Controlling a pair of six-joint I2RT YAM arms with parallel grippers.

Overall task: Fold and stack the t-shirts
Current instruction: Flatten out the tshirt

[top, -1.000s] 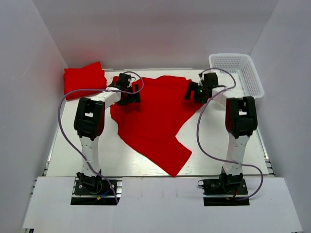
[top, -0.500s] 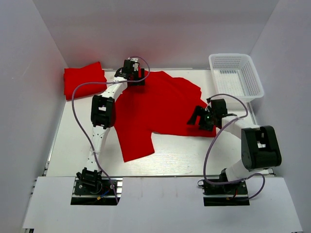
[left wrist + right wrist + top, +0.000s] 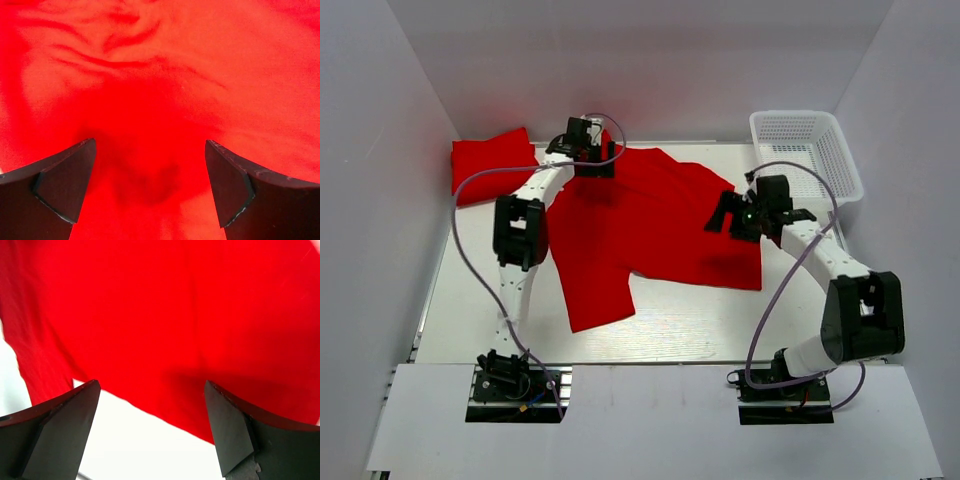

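Observation:
A large red t-shirt [image 3: 650,220] lies spread across the middle of the white table [image 3: 710,320], one part reaching toward the front left. My left gripper [image 3: 590,160] hovers open over its far left corner; in the left wrist view red fabric [image 3: 160,90] fills the space beneath the spread fingers [image 3: 65,185], which hold nothing. My right gripper [image 3: 728,218] stands open above the shirt's right side. The right wrist view shows the shirt's edge [image 3: 150,340] and bare table between the fingers [image 3: 230,430]. A second red t-shirt [image 3: 492,165] sits folded at the back left.
A white mesh basket [image 3: 798,114] stands at the back right corner. White walls enclose the table on three sides. Both arms' cables loop above the table near the shirt.
The shirt has gone from a bunched diagonal heap to a flatter spread, its right corner now lying out to the front right. The left gripper moved to the back; the right gripper swung forward, then rose.

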